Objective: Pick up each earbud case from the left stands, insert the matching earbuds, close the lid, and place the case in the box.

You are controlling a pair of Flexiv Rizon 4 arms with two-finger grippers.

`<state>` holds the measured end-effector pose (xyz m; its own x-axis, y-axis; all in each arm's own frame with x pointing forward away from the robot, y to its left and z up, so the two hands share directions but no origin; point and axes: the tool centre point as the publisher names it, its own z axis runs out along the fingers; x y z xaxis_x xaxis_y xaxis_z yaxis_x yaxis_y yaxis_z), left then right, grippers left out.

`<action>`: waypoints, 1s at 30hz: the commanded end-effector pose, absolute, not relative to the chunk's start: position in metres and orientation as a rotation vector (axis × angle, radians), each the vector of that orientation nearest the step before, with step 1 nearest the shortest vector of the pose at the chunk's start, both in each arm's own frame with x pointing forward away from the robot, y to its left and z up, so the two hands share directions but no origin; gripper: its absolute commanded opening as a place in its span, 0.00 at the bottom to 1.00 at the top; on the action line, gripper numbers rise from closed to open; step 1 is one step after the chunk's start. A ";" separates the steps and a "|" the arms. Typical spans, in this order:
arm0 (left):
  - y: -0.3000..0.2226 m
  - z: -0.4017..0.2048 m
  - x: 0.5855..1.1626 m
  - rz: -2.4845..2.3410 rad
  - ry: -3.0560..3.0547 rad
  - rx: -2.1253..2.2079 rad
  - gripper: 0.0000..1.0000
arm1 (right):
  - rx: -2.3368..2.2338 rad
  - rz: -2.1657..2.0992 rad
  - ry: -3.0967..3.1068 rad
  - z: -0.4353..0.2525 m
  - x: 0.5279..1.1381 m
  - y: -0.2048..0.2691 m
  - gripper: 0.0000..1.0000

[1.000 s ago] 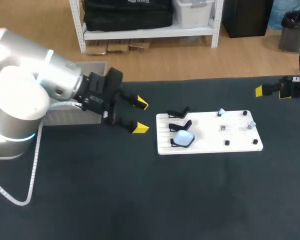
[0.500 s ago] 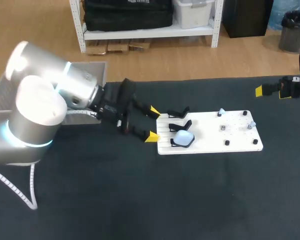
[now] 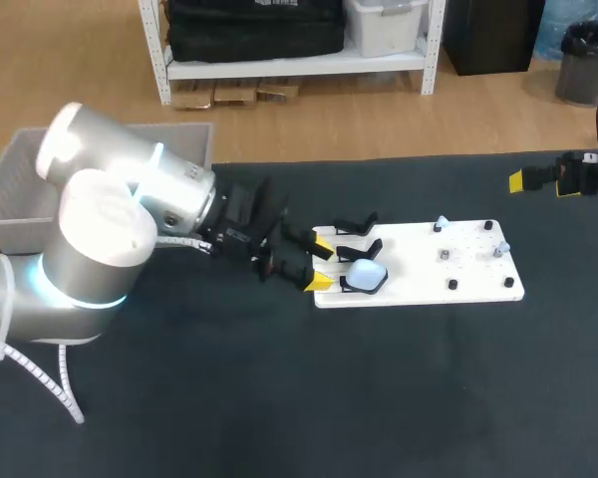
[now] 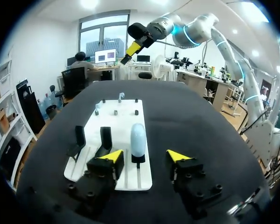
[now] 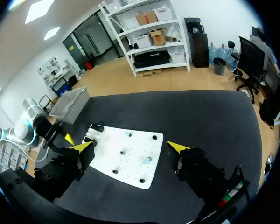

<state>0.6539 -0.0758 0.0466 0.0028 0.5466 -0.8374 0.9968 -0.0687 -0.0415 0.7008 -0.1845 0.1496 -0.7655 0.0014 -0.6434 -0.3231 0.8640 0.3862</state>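
A pale blue earbud case (image 3: 367, 274) rests on a black stand at the left end of the white board (image 3: 448, 267). Two more black stands (image 3: 357, 237) behind it are bare. My left gripper (image 3: 322, 261) is open at the board's left edge. In the left wrist view the case (image 4: 138, 139) lies just ahead of the left gripper (image 4: 144, 156), in line with the gap between the yellow tips and touching neither. Small earbuds (image 3: 441, 224) sit on pegs at the board's right half. My right gripper (image 5: 130, 147) hangs open, high above the table's far right.
A grey box (image 3: 25, 184) stands at the back left, behind my left arm. In the right wrist view the same box (image 5: 74, 101) sits past the board (image 5: 130, 156). Dark table surface stretches in front of the board.
My left arm has swung right from beside the box to the board's left edge, and its fingers have drawn somewhat closer together. The right arm has not moved.
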 end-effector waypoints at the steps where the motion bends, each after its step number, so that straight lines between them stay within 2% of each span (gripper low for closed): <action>1: -0.084 0.041 0.654 -0.951 1.595 1.679 0.47 | -0.232 0.640 2.372 0.149 0.701 -0.185 1.00; 6: -0.089 0.035 0.655 -0.950 1.604 1.673 0.55 | -0.232 0.640 2.372 0.149 0.701 -0.185 1.00; 12: -0.093 0.032 0.657 -0.955 1.614 1.655 0.49 | -0.232 0.640 2.372 0.149 0.701 -0.185 1.00; 30: -0.109 0.021 0.659 -0.959 1.617 1.641 0.48 | -0.232 0.640 2.372 0.149 0.701 -0.185 1.00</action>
